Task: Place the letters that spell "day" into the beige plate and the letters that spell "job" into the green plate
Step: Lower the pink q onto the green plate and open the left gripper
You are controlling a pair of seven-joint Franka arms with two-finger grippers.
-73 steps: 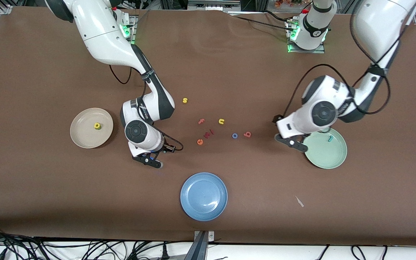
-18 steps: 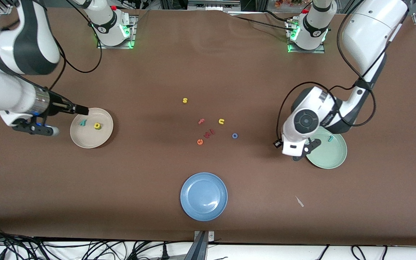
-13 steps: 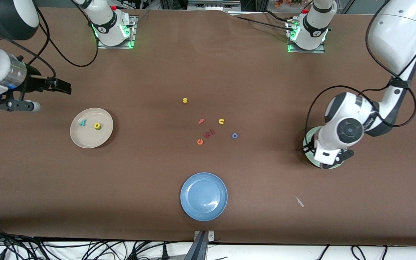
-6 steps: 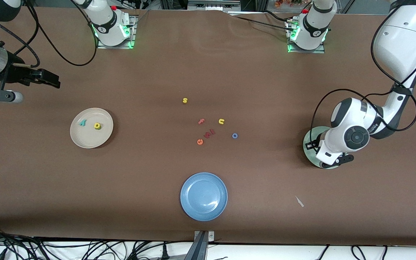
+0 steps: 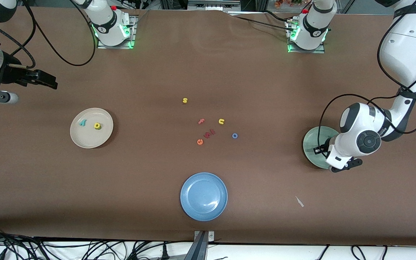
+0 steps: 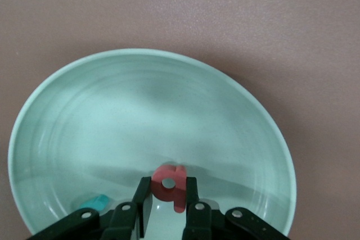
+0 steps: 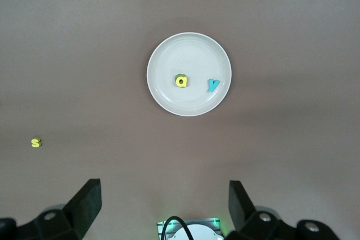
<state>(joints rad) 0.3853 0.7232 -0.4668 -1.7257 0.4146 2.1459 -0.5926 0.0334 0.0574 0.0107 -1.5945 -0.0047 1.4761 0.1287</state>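
Note:
My left gripper (image 6: 169, 182) is shut on the salmon-red "b" (image 6: 170, 186), holding it just above the green plate (image 6: 140, 111). A teal "j" (image 6: 94, 202) lies in that plate beside the fingers. In the front view the left hand covers much of the green plate (image 5: 313, 142). The blue "o" (image 5: 234, 135) lies on the table's middle. The beige plate (image 5: 85, 139) holds a yellow "a" (image 5: 97, 125) and a teal "y" (image 5: 82, 122). My right gripper (image 5: 22, 88) hangs open and empty over bare table at the right arm's end, with the beige plate (image 7: 169, 99) below it.
Loose letters lie mid-table: a yellow "s" (image 5: 185, 100), a pink "f" (image 5: 201, 121), a yellow "u" (image 5: 221, 121), an orange "e" (image 5: 200, 142) and dark red pieces (image 5: 209, 133). A blue plate (image 5: 203, 196) sits nearer the camera. A small white scrap (image 5: 299, 201) lies beside it.
The left gripper lifted the "b" off the table and carried it over the green plate. The right gripper left the "y" in the beige plate and drew back toward its table end.

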